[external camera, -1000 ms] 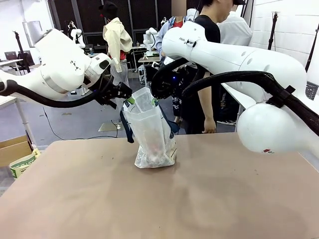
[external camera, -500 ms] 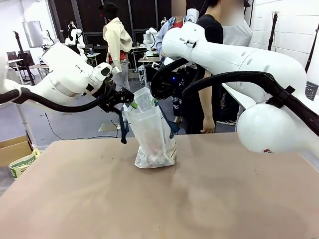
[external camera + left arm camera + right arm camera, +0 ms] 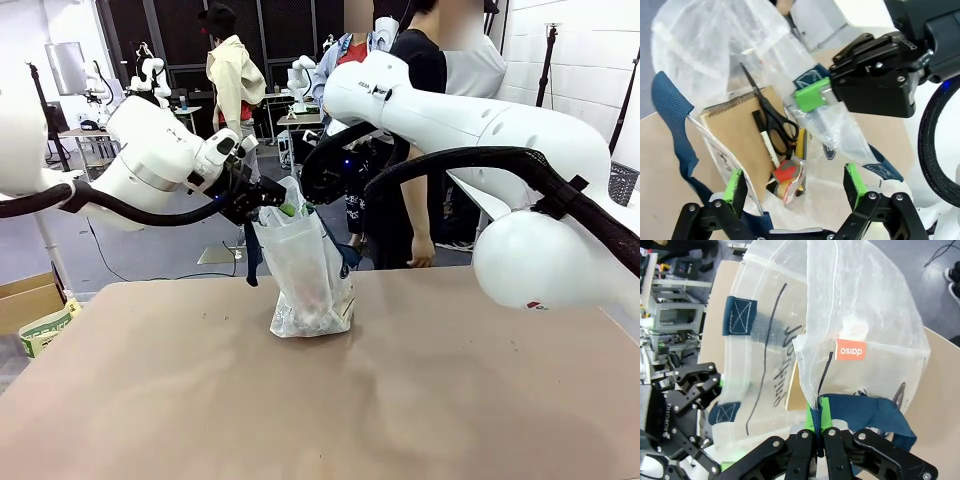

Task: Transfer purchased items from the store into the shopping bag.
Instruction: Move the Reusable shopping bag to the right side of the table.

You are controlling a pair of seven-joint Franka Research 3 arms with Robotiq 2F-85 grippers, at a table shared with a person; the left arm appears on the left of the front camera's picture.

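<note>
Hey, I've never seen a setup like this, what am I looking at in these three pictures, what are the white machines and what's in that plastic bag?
The white machines are two robot arms at a brown table. One picture is taken from between the arms, looking across the table. The other two come from cameras on the wrists, looking along each gripper's fingers.

On the table stands a translucent shopping bag with navy handles. The right gripper is pinched shut on the bag's rim beside a handle, holding it up. The left gripper is open at the bag's mouth, holding nothing.

Inside the bag lie black scissors, a brown notebook and a small red-and-white packet. People stand behind the table.
</note>
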